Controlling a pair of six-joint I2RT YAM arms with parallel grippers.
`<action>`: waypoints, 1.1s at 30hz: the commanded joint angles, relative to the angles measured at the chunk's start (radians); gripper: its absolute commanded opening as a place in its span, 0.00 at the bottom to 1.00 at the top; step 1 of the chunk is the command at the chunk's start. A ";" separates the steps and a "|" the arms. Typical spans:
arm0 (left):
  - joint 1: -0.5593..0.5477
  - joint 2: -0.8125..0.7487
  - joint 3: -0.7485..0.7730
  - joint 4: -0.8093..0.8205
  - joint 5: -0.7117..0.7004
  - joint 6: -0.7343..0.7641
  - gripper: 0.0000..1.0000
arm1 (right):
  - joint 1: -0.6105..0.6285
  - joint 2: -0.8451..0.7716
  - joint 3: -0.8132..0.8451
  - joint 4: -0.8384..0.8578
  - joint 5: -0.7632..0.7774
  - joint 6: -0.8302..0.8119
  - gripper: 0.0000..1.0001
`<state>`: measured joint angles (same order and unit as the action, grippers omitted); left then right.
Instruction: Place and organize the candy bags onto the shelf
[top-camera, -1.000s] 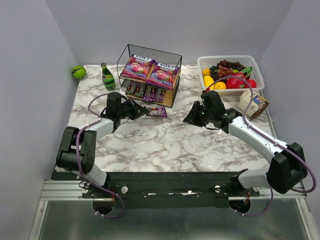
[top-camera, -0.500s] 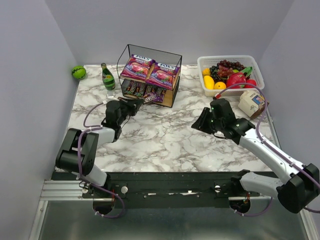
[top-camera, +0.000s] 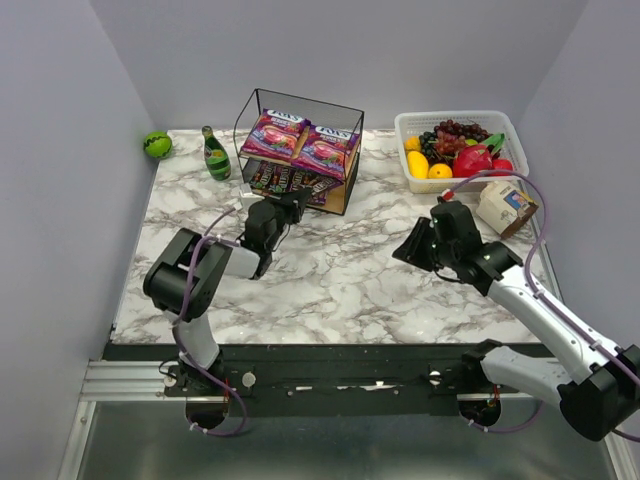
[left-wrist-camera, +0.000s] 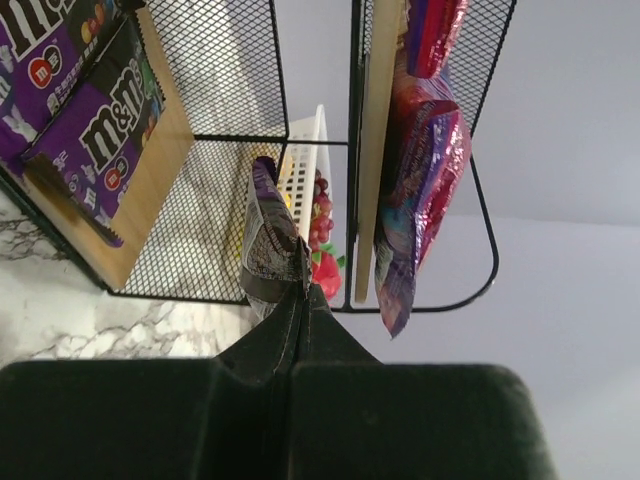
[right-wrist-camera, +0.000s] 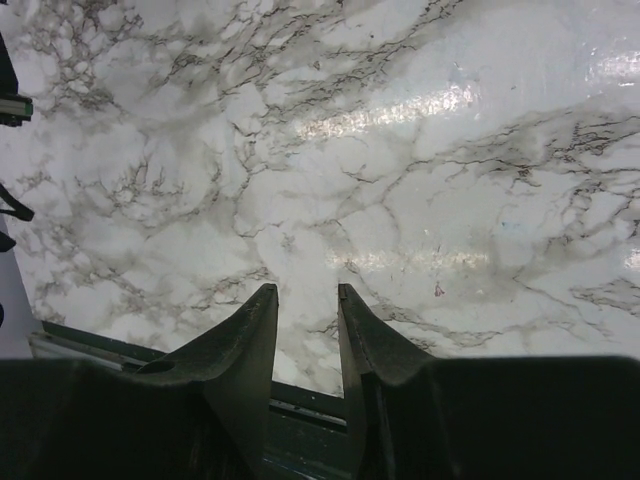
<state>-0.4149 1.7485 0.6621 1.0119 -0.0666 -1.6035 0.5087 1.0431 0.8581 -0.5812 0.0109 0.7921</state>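
Now | step: seating an M&M's packet (left-wrist-camera: 268, 235) on the lower tier of the shelf (left-wrist-camera: 355, 150) | left tool (left-wrist-camera: 300, 292) clamped on it at the tier's near mouth | right tool (right-wrist-camera: 306, 292) slightly apart, empty, over bench (right-wrist-camera: 400, 150) | next: likely reach in, lay flat, let go.

Reads "m&m's" in white lowercase, sideways, on the dark purple packet (left-wrist-camera: 98, 140) at the edge of the lower board (left-wrist-camera: 162, 150) of the shelf (left-wrist-camera: 354, 200). Shows parts of the same white letters on the neighbouring packet (left-wrist-camera: 35, 40). Carries print too crumpled to read on the pinched packet (left-wrist-camera: 268, 240). Bears a white brand band on the left pink bag (top-camera: 275, 132) and the right pink bag (top-camera: 325, 150), too small to make out. Likewise illegible on the bottle (top-camera: 216, 157) and the carton (top-camera: 505, 205).
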 joint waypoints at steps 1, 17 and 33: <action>-0.047 0.095 0.060 0.152 -0.191 -0.058 0.00 | -0.015 -0.038 -0.025 -0.045 0.032 -0.013 0.39; -0.165 0.256 0.303 -0.212 -0.415 -0.208 0.00 | -0.061 -0.104 -0.050 -0.097 0.055 -0.011 0.40; -0.229 0.324 0.403 -0.453 -0.429 -0.311 0.00 | -0.088 -0.130 -0.060 -0.124 0.064 -0.024 0.40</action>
<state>-0.6273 2.0666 1.0431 0.6502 -0.4541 -1.8835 0.4309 0.9340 0.8104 -0.6804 0.0414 0.7841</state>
